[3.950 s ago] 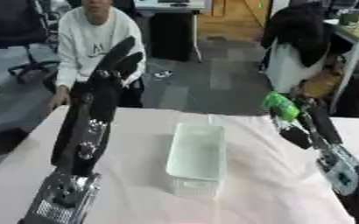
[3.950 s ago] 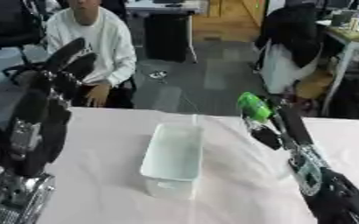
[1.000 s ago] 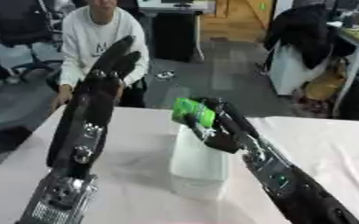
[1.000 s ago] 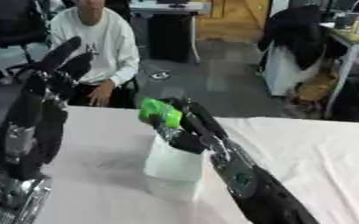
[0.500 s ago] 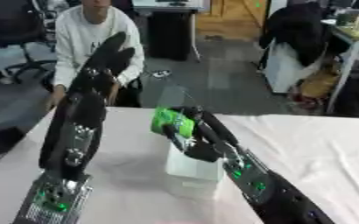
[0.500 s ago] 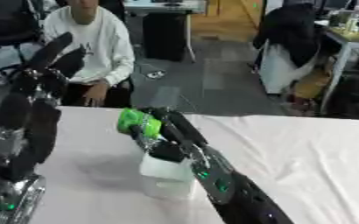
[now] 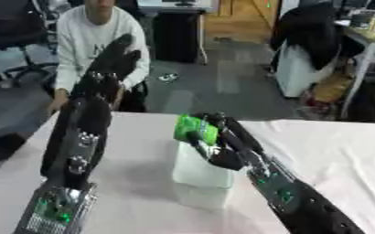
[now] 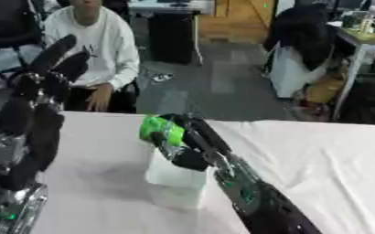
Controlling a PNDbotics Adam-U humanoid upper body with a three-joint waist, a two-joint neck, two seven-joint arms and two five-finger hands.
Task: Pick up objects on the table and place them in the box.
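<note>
Right robot hand clutching green object above box

Right hand, fingers curled round the green object, has travelled from the right side of the table leftward across the scene; four seconds ago it was well right of the white box, now it holds the object over the box's far end. Whole view has also shifted: camera movement.
</note>
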